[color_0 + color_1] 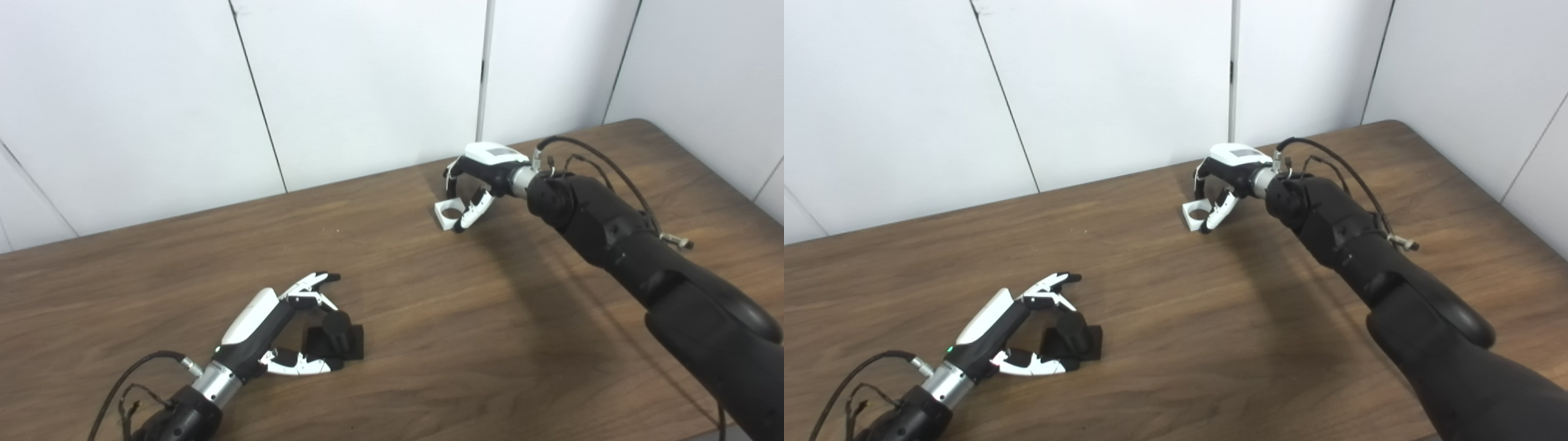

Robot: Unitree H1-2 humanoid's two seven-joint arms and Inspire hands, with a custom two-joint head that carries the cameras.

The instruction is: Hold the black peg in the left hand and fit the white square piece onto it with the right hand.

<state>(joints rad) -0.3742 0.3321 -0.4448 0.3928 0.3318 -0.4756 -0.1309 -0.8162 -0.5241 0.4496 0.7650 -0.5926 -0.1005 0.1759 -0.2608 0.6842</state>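
Note:
The black peg (pixel 338 331) stands upright on its black square base, on the table at the near left. My left hand (pixel 269 331) lies low beside it, open. Its fingers (pixel 312 286) reach past the peg's far side and its thumb (pixel 300 365) lies along the near side, with a gap to the peg. The white square piece (pixel 447 214), with a round hole, rests on the table at the far middle. My right hand (pixel 484 174) arches over it. Its fingers (pixel 451 179) come down on the far edge and its thumb (pixel 474 211) presses the near right side.
The brown wooden table (pixel 429 343) ends at a white panelled wall (pixel 367 79) behind the white piece. Its rounded far right corner (pixel 643 125) is in view. My right forearm (pixel 643 263) crosses the right side of the table.

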